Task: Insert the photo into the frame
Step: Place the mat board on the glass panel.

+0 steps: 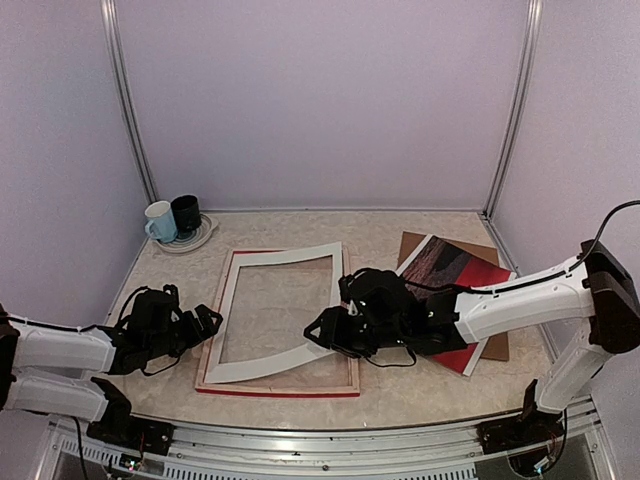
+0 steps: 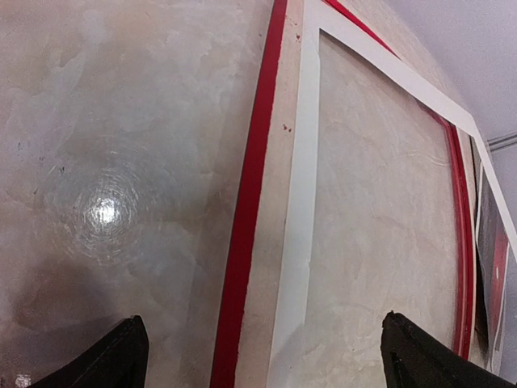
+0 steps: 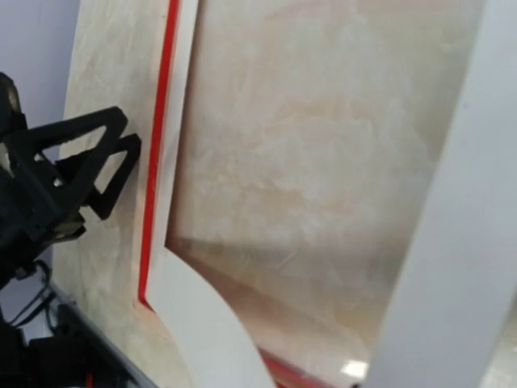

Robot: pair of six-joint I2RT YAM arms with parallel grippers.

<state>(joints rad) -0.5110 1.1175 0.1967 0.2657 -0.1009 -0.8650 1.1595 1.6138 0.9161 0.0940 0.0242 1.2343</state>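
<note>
Tabletop (image 1: 440, 225) carries everything, marbled and pale. Largest on it is the frame (image 1: 280, 389), lying flat between my two sets of jaws, its red edge showing along the near side. A white mat (image 1: 283, 255) lies skewed across the frame, and its near strip bows in a curve toward my right gripper (image 1: 320, 333). Out past my right wrist, under the forearm, a brown backing board (image 1: 497, 345) lies with the photo (image 1: 470, 270) on top of it, red side up and well apart from the frame. Two mugs (image 1: 172, 218) stand far beyond my left gripper (image 1: 207, 322).

My left jaws stand wide open and hold nothing. The frame's left rail runs between them, though I cannot tell whether they touch it. My right jaws sit at the mat's near right corner, about half open and opening, and I cannot tell whether they pinch the mat.

My worry is that the bowed mat may spring and settle crooked, so the photo would not seat. With nothing clamping the frame, a push could slide it. My right forearm could also drag the photo off the board.

I can read no writing or brand anywhere.
</note>
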